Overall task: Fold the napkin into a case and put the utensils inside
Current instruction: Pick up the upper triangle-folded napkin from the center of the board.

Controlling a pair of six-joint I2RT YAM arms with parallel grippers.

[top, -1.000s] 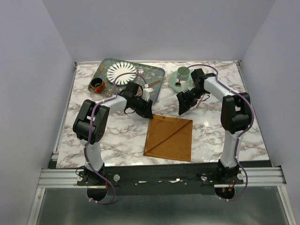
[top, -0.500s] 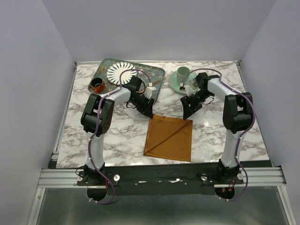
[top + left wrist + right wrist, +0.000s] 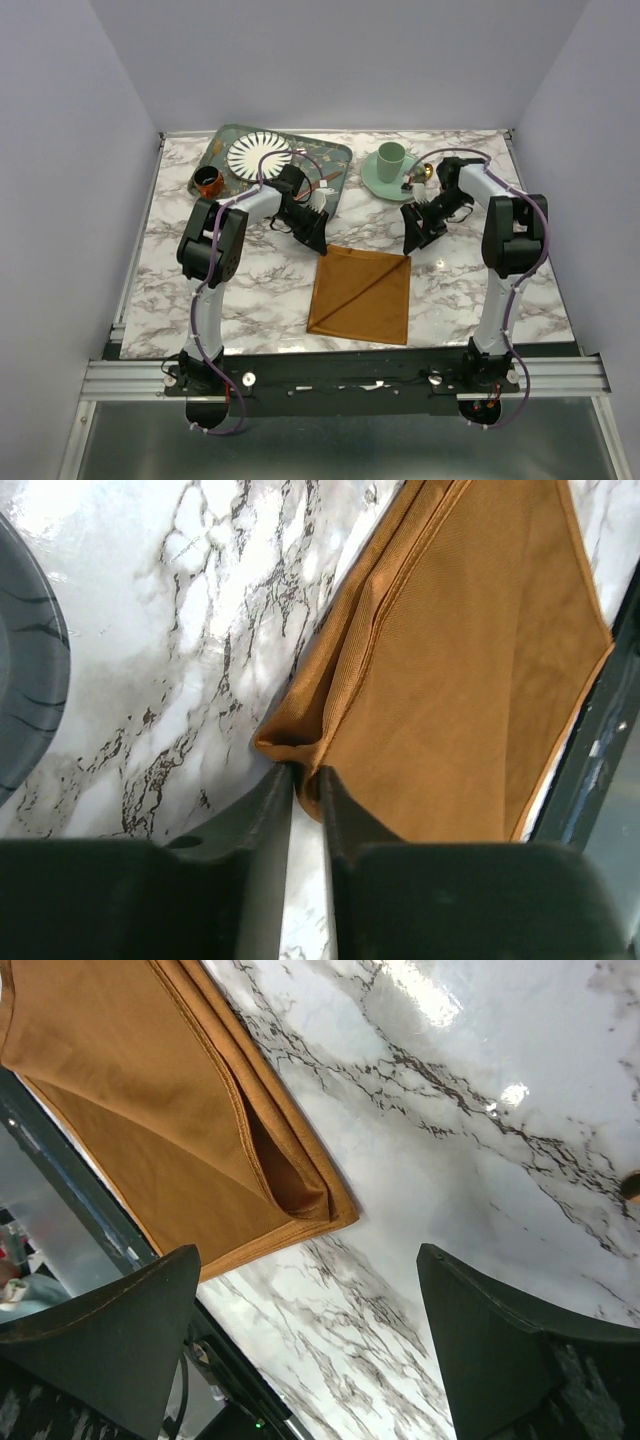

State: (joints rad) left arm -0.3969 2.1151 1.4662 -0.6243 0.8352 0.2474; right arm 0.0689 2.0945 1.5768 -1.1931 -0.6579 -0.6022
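**Item:** napkin point(image 3: 360, 295), rust-orange, lying folded flat near the middle of the marble table point(image 3: 240, 290); too broad as yet for a cutlery pouch.

**Left gripper** point(image 3: 316, 238): fingers narrowed to a slit at the far-left corner, cloth between the tips (seemingly pinched).

**Right gripper** point(image 3: 415, 232): fingers spread wide, holding nothing, just beside the far-right corner.

**Handling note:** the right should catch every layer of its corner before either side lifts. Both corners should then travel level, so the fold lands straight.
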